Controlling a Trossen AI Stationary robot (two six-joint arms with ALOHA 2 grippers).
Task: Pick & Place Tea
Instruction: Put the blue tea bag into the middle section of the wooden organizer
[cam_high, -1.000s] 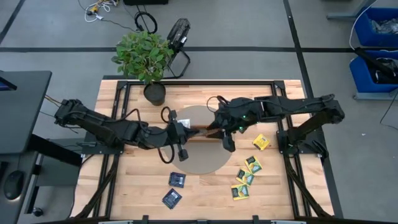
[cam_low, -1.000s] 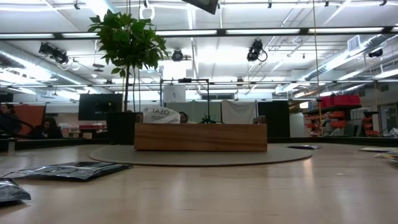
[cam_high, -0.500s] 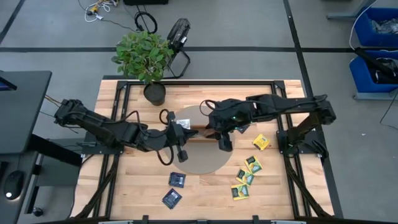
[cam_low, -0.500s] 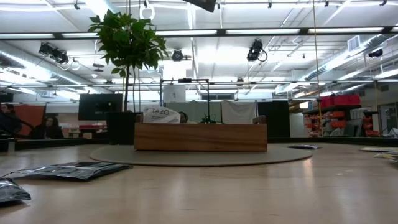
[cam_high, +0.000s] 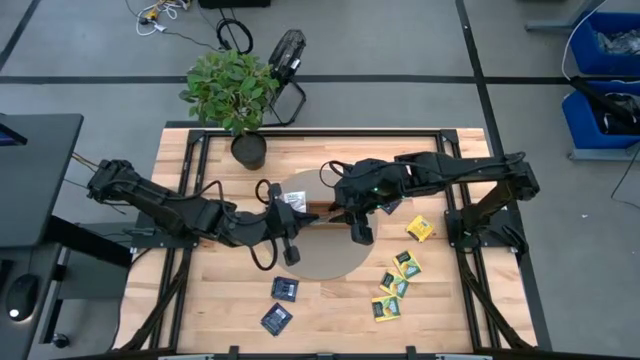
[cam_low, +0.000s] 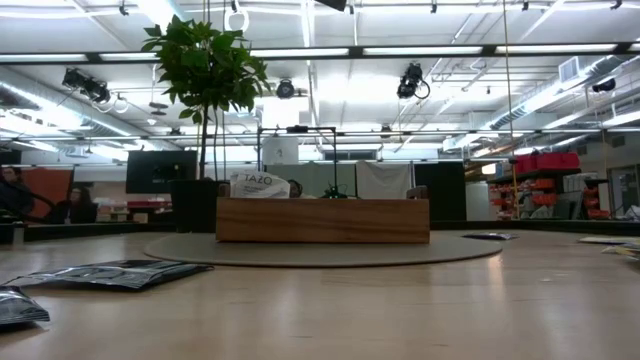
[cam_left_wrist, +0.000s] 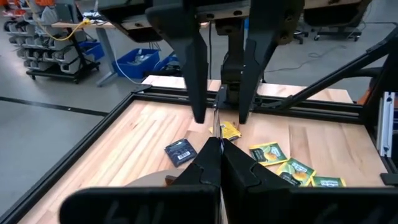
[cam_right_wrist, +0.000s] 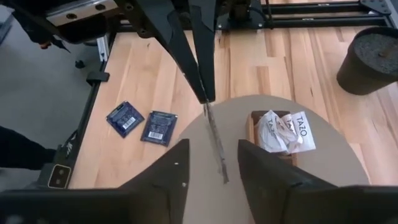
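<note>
Right arm slid further over the tray (cam_high: 318, 212) since a second ago | right gripper (cam_high: 348, 208) jaws apart, around an edge-on packet (cam_right_wrist: 216, 144) | left gripper (cam_left_wrist: 217, 167) pinches it | I'd call it a handover | loose tea (cam_high: 397, 283) right of tray

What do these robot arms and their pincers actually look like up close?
Both arms are dark, nearly black, built of jointed segments with black cables looping alongside. The left gripper has two flat black fingers tapering to blunt tips. The right gripper has the same two broad dark fingers. A small green light shows on the right arm near its wrist. Faint handwritten lettering is visible on the left gripper's fingers.
</note>
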